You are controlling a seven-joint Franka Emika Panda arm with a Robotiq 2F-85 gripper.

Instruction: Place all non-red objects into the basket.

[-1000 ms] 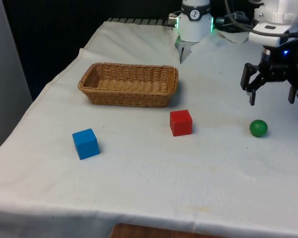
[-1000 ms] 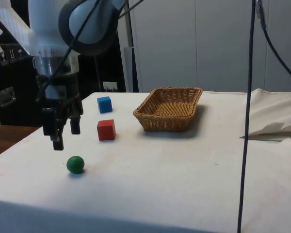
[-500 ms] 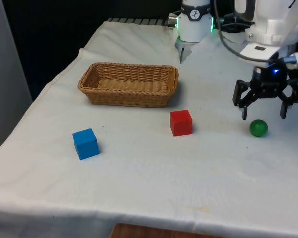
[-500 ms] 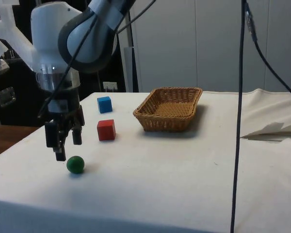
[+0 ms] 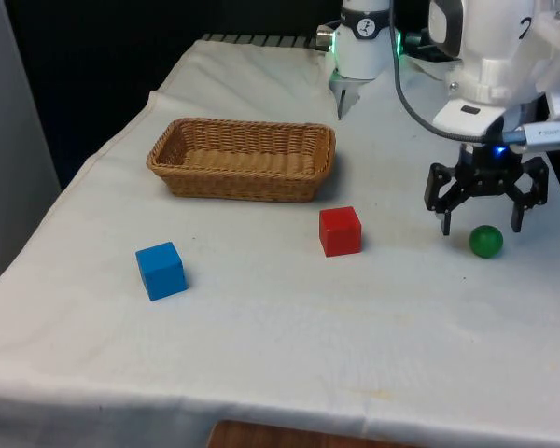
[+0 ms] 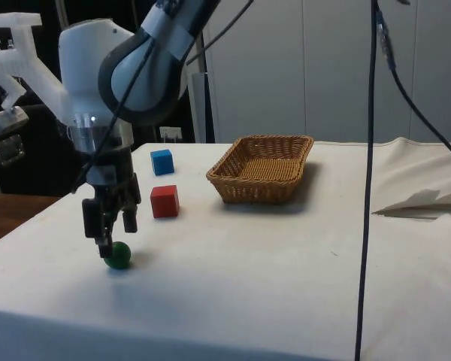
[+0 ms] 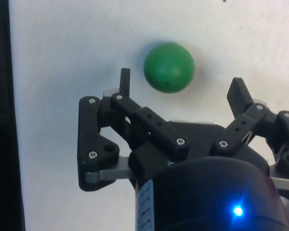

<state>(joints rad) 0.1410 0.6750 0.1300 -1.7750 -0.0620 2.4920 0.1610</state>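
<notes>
Two things belong in the basket [image 5: 243, 159]: the blue cube [image 5: 161, 270] and the green ball [image 5: 485, 241], which lies near the bench edge. Spread wide, the gripper [image 5: 483, 219] hangs just over the ball, empty. Judging by the offset in the wrist view, a finger could nudge it and send it rolling off. Beside them, the red cube [image 5: 340, 231] stays.

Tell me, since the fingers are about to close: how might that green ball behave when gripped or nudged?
The green ball is round on flat cloth, so an off-centre touch would probably send it rolling. Its smooth-looking surface could slip from the open gripper. It looks rigid, so likely won't squash.
</notes>
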